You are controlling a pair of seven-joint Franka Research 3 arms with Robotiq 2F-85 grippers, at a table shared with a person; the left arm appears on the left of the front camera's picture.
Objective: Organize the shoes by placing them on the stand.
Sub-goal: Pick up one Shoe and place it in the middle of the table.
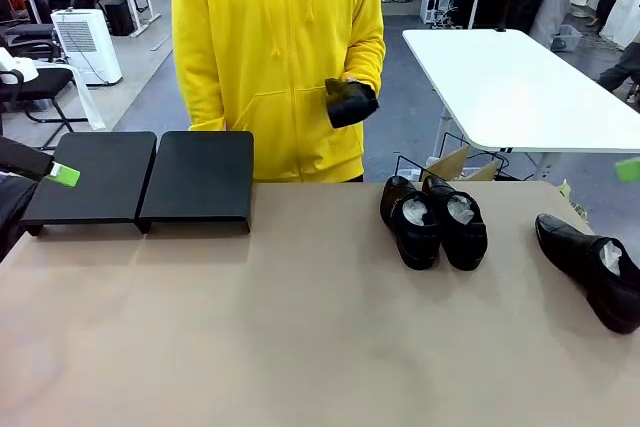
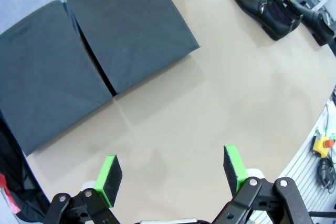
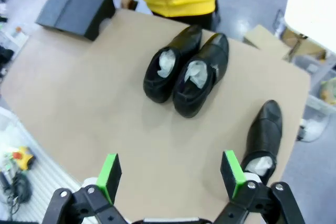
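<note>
No shoe is on the stand (image 1: 200,175) at far left yet; two shoes (image 1: 435,222) and a third shoe (image 1: 590,267) lie at right; the person (image 1: 270,47) holds a fourth shoe (image 1: 352,104); left gripper (image 2: 170,174) and right gripper (image 3: 170,174) are wide, empty.

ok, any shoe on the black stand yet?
No: the low flat black stand carries nothing, and three glossy black shoes lie on the tan tabletop.
</note>
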